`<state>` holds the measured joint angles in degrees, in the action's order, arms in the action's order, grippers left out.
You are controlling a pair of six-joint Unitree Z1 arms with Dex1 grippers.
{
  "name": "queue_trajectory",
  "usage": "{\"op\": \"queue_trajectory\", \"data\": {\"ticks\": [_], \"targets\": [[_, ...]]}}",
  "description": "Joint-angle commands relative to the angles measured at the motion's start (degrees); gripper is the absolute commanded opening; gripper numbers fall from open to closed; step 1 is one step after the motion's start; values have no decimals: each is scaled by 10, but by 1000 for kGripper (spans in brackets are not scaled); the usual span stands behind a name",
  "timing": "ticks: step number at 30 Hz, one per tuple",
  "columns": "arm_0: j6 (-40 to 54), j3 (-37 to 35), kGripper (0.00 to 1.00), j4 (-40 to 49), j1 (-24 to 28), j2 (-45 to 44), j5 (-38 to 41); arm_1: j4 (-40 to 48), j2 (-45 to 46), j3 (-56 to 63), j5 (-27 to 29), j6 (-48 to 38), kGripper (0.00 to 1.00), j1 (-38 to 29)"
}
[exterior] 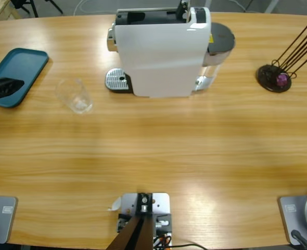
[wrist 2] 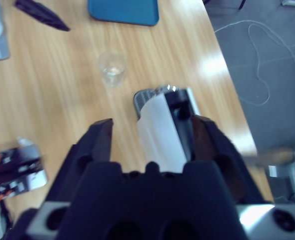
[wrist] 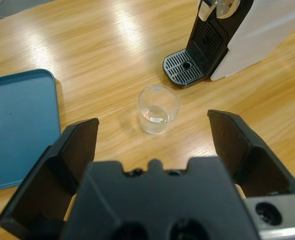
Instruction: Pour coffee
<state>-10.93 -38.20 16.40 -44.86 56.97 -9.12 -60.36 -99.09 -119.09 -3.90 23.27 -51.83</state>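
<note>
So this looks like the very start of the pour, basically nothing done yet as far as I can tell. The clear glass tumbler (exterior: 75,96) sits upright on the wooden table (exterior: 153,156), between the teal tray (exterior: 15,75) and the white capsule coffee machine (exterior: 161,52), and a bit nearer the camera than the machine's drip grate (exterior: 117,80). It's not under the spout at all.

In the left wrist view the tumbler (wrist: 158,108) looks empty, with just its thick clear glass base showing at the bottom.

The left gripper (wrist: 155,142) has its jaws spread wide and is lined up on the tumbler but well short of it, touching nothing. In the high view its black tips poke in over the tray at the left edge (exterior: 2,87).

The right gripper (wrist 2: 155,145) is up high looking down on the machine (wrist 2: 165,127), jaws apart, holding nothing.

Off to the right there's a black wire capsule holder (exterior: 274,78) with one purple capsule (exterior: 282,79).

Still left: grab the tumbler, then the actual pour.
</note>
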Motion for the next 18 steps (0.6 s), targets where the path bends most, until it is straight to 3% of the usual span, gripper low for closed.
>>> {"op": "queue_trajectory", "data": {"ticks": [1,3,5,7,13,18], "targets": [[-3,20,941,-8,3,15,10,253,174,270,-5,-182,0,63],[-3,20,941,-8,3,15,10,307,175,317,99,-216,0,66],[-3,20,941,-8,3,15,9,314,149,330,203,-198,0,55],[-3,20,941,-8,3,15,9,335,127,344,260,-184,0,42],[-3,21,941,-8,3,12,8,408,98,398,323,-153,0,40],[-3,21,941,-8,3,14,8,450,76,419,322,-135,0,29]]}}
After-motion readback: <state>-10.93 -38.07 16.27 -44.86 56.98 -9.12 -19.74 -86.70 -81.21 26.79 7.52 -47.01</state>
